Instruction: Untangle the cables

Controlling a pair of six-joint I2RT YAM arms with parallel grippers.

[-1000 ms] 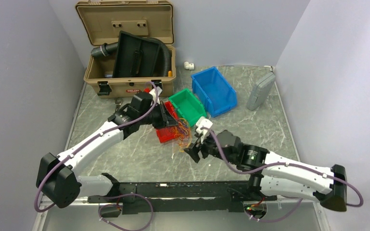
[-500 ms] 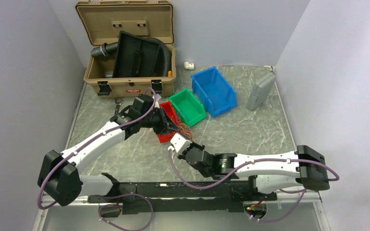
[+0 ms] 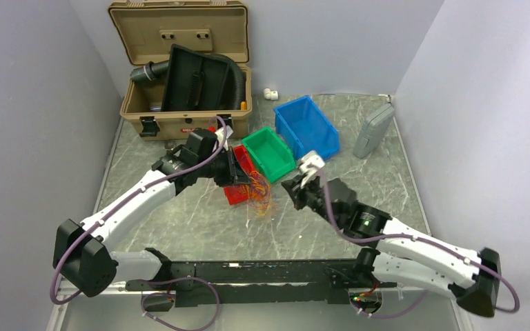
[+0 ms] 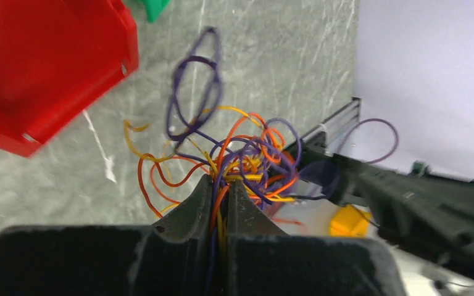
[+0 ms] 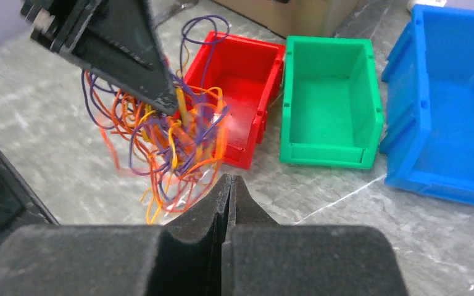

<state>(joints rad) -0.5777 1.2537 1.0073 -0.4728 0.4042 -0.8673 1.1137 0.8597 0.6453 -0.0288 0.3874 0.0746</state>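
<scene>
Across the far left of the grey marbled tabletop (image 3: 179, 221), an open tan hard-shell case (image 3: 179, 41). Nearer, in a row: blue plastic bin (image 3: 307, 131), green plastic bin (image 3: 268, 153), red plastic bin (image 3: 237, 193). By the red bin's near end, the left gripper (image 4: 219, 185), jaws pinching a tangle of thin orange, purple and yellow cables (image 4: 247, 160), hung low over the table. Just right, clear of the wires, the right gripper (image 5: 229, 182), jaws pressed together on nothing.

no readable text; red label (image 3: 191, 129) on tan case (image 3: 179, 31) too small.
</scene>
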